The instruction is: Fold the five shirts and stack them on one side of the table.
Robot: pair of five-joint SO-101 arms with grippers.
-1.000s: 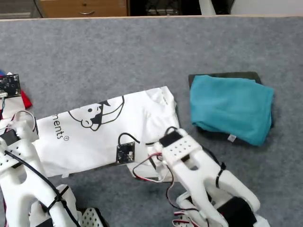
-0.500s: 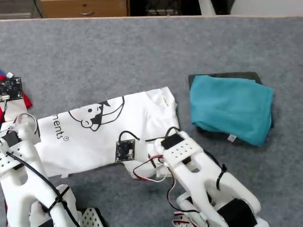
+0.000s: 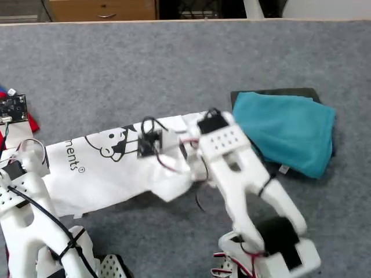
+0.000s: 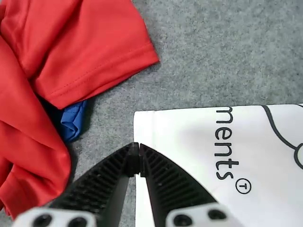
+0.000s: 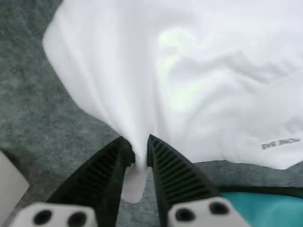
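A white shirt (image 3: 110, 168) with black print lies spread across the grey table (image 3: 174, 63). My right gripper (image 5: 139, 156) is shut on a fold of the white shirt (image 5: 189, 71) and holds its near edge lifted over the shirt's middle (image 3: 174, 174). My left gripper (image 4: 137, 158) is shut on nothing, above the edge of the white shirt (image 4: 189, 156) at the left end. A folded teal shirt (image 3: 284, 130) rests on a dark folded shirt (image 3: 301, 92) at the right. A red shirt (image 4: 57, 52) and a blue shirt (image 4: 73, 120) lie crumpled beside the left gripper.
A wooden drawer unit (image 3: 101, 8) stands beyond the table's far edge. Open grey table surface stretches behind the white shirt. The stack's teal shirt (image 5: 265, 208) sits close to the right gripper.
The right gripper has risen and moved away from the near edge towards the far side, pulling the white shirt's near right corner up and over. The left arm stayed put.
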